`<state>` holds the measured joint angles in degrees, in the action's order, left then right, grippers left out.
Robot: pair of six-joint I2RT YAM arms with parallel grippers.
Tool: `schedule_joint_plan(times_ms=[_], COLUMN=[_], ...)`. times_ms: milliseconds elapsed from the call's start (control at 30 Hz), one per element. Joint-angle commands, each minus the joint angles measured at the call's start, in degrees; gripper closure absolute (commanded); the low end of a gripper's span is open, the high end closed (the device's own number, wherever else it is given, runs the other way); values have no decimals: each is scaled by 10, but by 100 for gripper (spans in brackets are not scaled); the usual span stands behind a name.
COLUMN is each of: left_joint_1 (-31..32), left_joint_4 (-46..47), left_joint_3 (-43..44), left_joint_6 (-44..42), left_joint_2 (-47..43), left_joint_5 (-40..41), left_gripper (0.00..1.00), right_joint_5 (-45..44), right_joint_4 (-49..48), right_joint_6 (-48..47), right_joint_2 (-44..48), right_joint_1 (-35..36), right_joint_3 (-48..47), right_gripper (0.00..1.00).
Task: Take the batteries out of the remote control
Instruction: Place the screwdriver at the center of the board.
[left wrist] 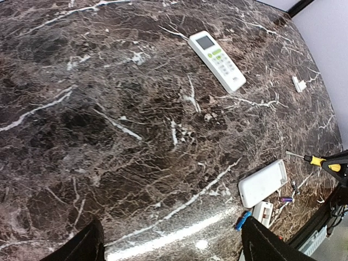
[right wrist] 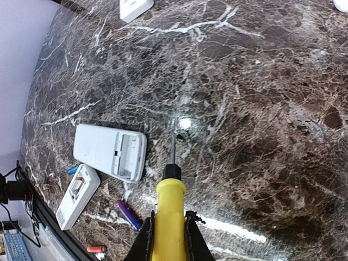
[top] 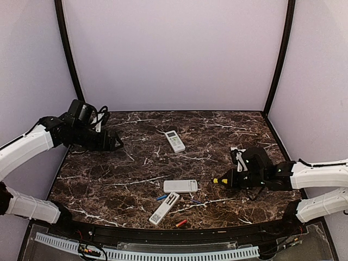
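**Item 1. Right gripper** (right wrist: 168, 242): clamped on the yellow handle of the screwdriver (right wrist: 169, 201). The blade points out over the marble table (right wrist: 261, 109), and its tip touches nothing.

**Item 2. Left gripper** (left wrist: 171, 236): jaws wide and empty, hovering at the far left, well apart from the work.

**Item 3. Batteries**, loose on the table near the front edge:
- Violet battery (right wrist: 128, 213): just beside the screwdriver handle.
- Blue battery (right wrist: 72, 170): at the gap between the two face-down remotes.
- Red battery (right wrist: 96, 249): nearest the edge.
- Handling, as judged: light, rigid, smooth and round, so apt to roll and to slip from the pads. Best taken across the middle of the barrel, jaws square to its length.

**Item 4. Holders.**
- Face-down remote (right wrist: 103, 147): cover off, bay exposed, apparently empty.
- Second remote (right wrist: 78, 196): also face-down, small bay open, contents too small to tell.
- Face-up remote (top: 174, 141): farther back, bay hidden underneath, so cells may remain inside.
- Small white cover (left wrist: 298, 83): lies loose on the table, toward the right side.
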<state>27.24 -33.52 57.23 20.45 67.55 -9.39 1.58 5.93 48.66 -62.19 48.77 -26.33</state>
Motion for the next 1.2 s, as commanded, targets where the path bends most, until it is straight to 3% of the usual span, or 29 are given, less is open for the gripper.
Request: schedule_joint_plan(times_ms=[0, 200, 467, 567, 800, 1000, 1167], left_joint_1=[-46, -73, -75, -75, -75, -87, -115], left_joint_4=[0, 74, 78, 76, 76, 56, 83], left_joint_3=[6, -48, -50, -49, -49, 22, 75], left_joint_6=[-62, -86, -81, -80, -79, -113, -117], left_joint_2=[-26, -45, -33, -29, -35, -16, 14], left_joint_5=[-22, -45, -36, -34, -22, -18, -33], left_gripper=[14, 14, 14, 14, 14, 13, 12], right_joint_5=[-31, -39, -52, -51, -57, -54, -56], right_joint_4=[-72, -76, -70, -65, -21, 52, 88], right_joint_6=[11, 17, 18, 13, -12, -91, -160], right_joint_2=[-30, -81, -86, -87, -73, -61, -125], right_joint_1=[-7, -8, -8, -8, -8, -8, -10], right_joint_3=[17, 16, 19, 15, -5, -79, -183], right_gripper=[100, 86, 60, 57, 39, 19, 7])
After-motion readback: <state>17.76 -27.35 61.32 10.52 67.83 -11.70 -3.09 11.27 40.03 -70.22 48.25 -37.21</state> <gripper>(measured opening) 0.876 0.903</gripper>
